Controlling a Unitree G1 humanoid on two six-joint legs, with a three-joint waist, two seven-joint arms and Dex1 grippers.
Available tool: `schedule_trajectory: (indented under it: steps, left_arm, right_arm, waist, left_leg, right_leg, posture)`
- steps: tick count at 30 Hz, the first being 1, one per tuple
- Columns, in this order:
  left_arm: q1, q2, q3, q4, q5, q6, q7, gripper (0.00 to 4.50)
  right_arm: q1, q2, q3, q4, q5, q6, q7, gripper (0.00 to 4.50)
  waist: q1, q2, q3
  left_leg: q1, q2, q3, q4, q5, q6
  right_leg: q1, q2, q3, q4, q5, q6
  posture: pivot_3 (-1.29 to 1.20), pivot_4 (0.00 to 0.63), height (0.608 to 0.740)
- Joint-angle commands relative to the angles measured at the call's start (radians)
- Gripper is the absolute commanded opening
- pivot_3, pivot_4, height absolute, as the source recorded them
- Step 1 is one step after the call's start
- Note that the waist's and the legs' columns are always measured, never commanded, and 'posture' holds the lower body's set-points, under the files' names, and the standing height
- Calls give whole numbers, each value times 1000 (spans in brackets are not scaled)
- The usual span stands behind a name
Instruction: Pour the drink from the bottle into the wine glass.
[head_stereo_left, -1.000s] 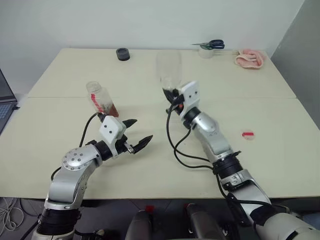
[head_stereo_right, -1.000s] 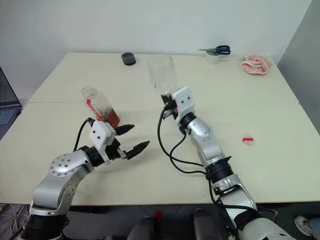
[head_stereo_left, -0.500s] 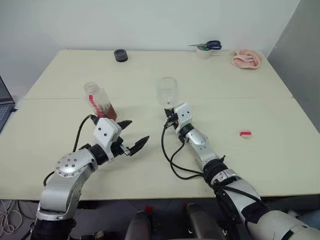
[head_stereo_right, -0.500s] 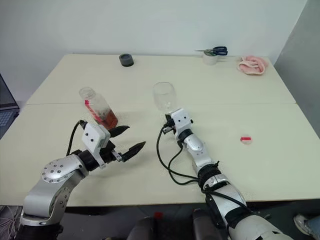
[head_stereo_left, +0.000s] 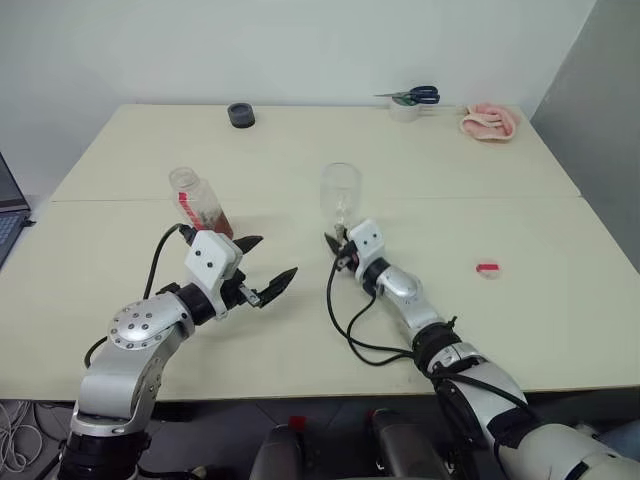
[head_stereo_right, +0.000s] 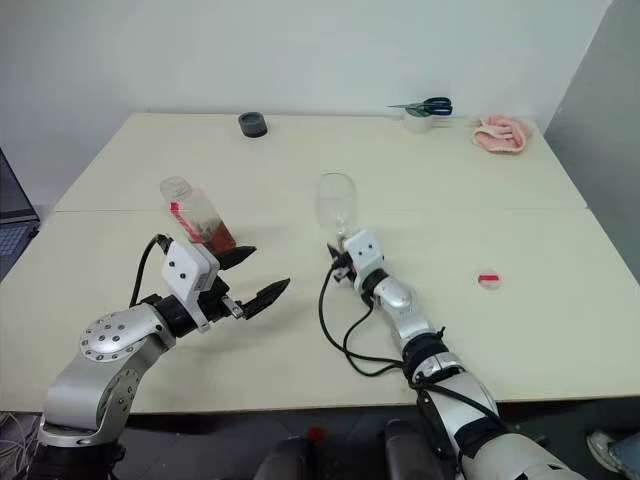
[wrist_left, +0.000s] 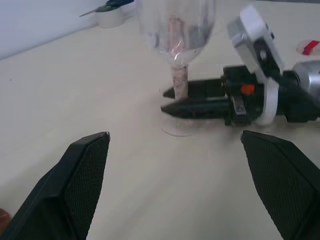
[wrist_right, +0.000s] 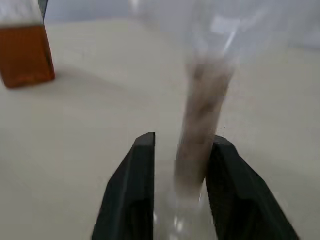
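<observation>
The wine glass (head_stereo_left: 340, 189) stood upright on the table (head_stereo_left: 520, 300), its foot on the surface and its stem between the two fingers of the right gripper (wrist_left: 169, 101), which had slackened: in the right wrist view a sliver of gap showed on one side of the stem, so the glass looked released, or nearly so, rather than clamped. The likeliest trouble from there was a finger catching the stem or foot as the arm drew away and tipping the glass, being narrow-footed and top-heavy. The bottle (head_stereo_left: 201, 203) stood uncapped to the left of the glass, well apart from it, with the drink (wrist_right: 25, 55) low in its base; the left gripper (head_stereo_left: 268, 270) hung spread wide and empty just in front of it, and a careless reach could knock it over and spill. Beyond the glass, along the far edge of the pale table, lay a black roll (head_stereo_left: 240, 114), scissors (head_stereo_left: 410, 95) on a small white pot, and a pink cloth (head_stereo_left: 488, 120); a small red cap (head_stereo_left: 488, 268) sat to its right. A plain white wall stood behind.
</observation>
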Motion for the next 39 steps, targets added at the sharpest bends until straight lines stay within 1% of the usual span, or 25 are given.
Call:
schedule_trajectory:
  steps: [1, 5, 6, 9, 12, 13, 16, 18, 20, 22, 23, 26, 28, 30, 32, 34, 37, 39]
  left_arm:
    - [-15, 7, 18, -6, -5, -17, 0, 4500]
    - [-16, -3, 24, 10, -11, -21, 7, 4500]
    - [-15, -4, 26, 16, -12, -23, 7, 4500]
    - [-6, -9, 35, 39, -14, -32, 7, 4500]
    - [18, -13, 59, 62, -11, -49, 13, 4500]
    - [29, -21, 76, 70, -11, -60, 24, 4500]
    - [67, -62, 135, 93, -5, -106, 74, 4500]
    - [89, -86, 157, 103, 3, -135, 99, 4500]
    - [114, -153, 202, 148, 21, -219, 173, 4500]
    - [142, -196, 225, 224, 70, -315, 230, 4500]
    - [150, -213, 232, 234, 74, -333, 246, 4500]
    - [153, -212, 217, 232, 102, -368, 259, 4500]
    - [115, -198, 226, 201, 94, -327, 286, 4500]
    - [81, -190, 235, 177, 78, -286, 310, 4500]
    - [46, -175, 235, 166, 76, -246, 325, 4500]
    - [11, -156, 227, 166, 86, -216, 334, 4500]
    - [-38, -143, 215, 158, 82, -177, 342, 4500]
    - [-65, -134, 211, 160, 90, -151, 351, 4500]
  right_arm:
    - [3, 0, -3, 4, -10, 24, 12, 2707]
    - [3, -8, -11, -22, -6, 25, 19, 4162]
    - [6, -11, -10, -38, -5, 25, 27, 4462]
    - [25, -27, -1, -113, -1, 38, 65, 4462]
    - [75, -66, 12, -260, 10, 95, 127, 4462]
    - [102, -90, 18, -337, 22, 141, 162, 4462]
    - [191, -190, 21, -599, 53, 315, 254, 4462]
    - [233, -247, 14, -732, 78, 420, 293, 4462]
    - [275, -359, -5, -883, 128, 528, 381, 4462]
    - [290, -470, -32, -1015, 204, 670, 470, 4462]
    - [261, -549, -61, -1063, 246, 749, 522, 4462]
    - [160, -691, -127, -1134, 348, 928, 594, 4462]
    - [-12, -768, -158, -1137, 420, 1107, 613, 4462]
    - [-126, -809, -162, -1131, 462, 1198, 637, 4462]
    - [-240, -818, -158, -1131, 532, 1254, 694, 4462]
    - [-318, -787, -169, -1137, 612, 1297, 723, 4462]
    - [-357, -752, -173, -1170, 702, 1350, 748, 4462]
    - [-370, -734, -173, -1175, 726, 1362, 741, 4462]
  waist:
    - [0, 0, 0]
    - [0, 0, 0]
    - [0, 0, 0]
    - [0, 0, 0]
    - [1, 0, 0]
    - [1, 0, 0]
    - [4, 0, 0]
    - [6, 0, 0]
    - [7, 1, 1]
    - [13, 1, 1]
    - [13, 1, 1]
    - [13, 0, 2]
    - [8, 0, 2]
    - [6, 1, 3]
    - [7, -1, 2]
    - [6, -1, 2]
    - [7, -1, 2]
    - [11, -1, 2]
  left_leg:
    - [0, 0, 0, 0, 0, 0]
    - [0, 0, 0, 0, 0, 0]
    - [0, 0, 0, 0, 0, 0]
    - [0, 0, 0, 0, 0, 0]
    - [-1, 0, 0, 0, 0, 0]
    - [-2, 0, 0, 0, 0, 0]
    - [-2, 0, -1, -1, 0, 0]
    - [-2, -1, -1, 0, 0, 0]
    - [-3, -1, -1, 0, 0, 0]
    - [-3, -2, -1, 0, 0, 0]
    - [-3, -2, 0, 0, 0, 0]
    - [-2, -2, 1, 1, 0, 0]
    - [-2, -2, 0, 1, 0, 0]
    - [-2, -1, 1, 0, 0, 0]
    - [-3, 0, 0, -1, 0, 0]
    - [-3, 1, -1, -2, 0, 0]
    - [-6, 0, -1, -1, -1, 0]
    - [-12, -2, -1, 0, -1, 0]
  right_leg:
    - [0, 0, 0, 0, 0, 0]
    - [0, 0, 0, 0, 0, 0]
    - [0, 0, 0, 0, 0, 0]
    - [0, 0, 0, 0, 0, 0]
    - [0, 0, 0, -1, 0, 0]
    - [-1, 0, -1, -1, 0, 0]
    - [-1, -1, -1, -1, 0, 0]
    - [-1, -2, -1, -1, 0, 0]
    - [-1, -2, -2, -1, 0, 1]
    - [-1, -3, -1, -2, -1, 1]
    - [-1, -4, -1, -2, -1, 1]
    - [-1, -3, 0, -2, -1, 1]
    - [-1, -2, 0, -1, 0, 1]
    - [-2, -2, 0, 0, 0, 1]
    - [-2, 0, -1, -2, -1, 0]
    - [-2, 1, -2, -3, -2, 0]
    - [-3, -1, -2, -4, -2, 0]
    - [-7, -3, -3, -4, -1, -1]
  posture:
    - [0, 150, 740]
    - [0, 150, 740]
    - [0, 150, 740]
    - [0, 150, 740]
    - [0, 150, 740]
    - [0, 150, 740]
    - [0, 150, 740]
    - [0, 150, 740]
    - [0, 150, 740]
    - [0, 150, 740]
    - [0, 150, 740]
    - [0, 150, 740]
    - [0, 150, 740]
    - [0, 150, 740]
    - [0, 150, 740]
    - [0, 150, 740]
    - [0, 150, 740]
    - [0, 150, 740]
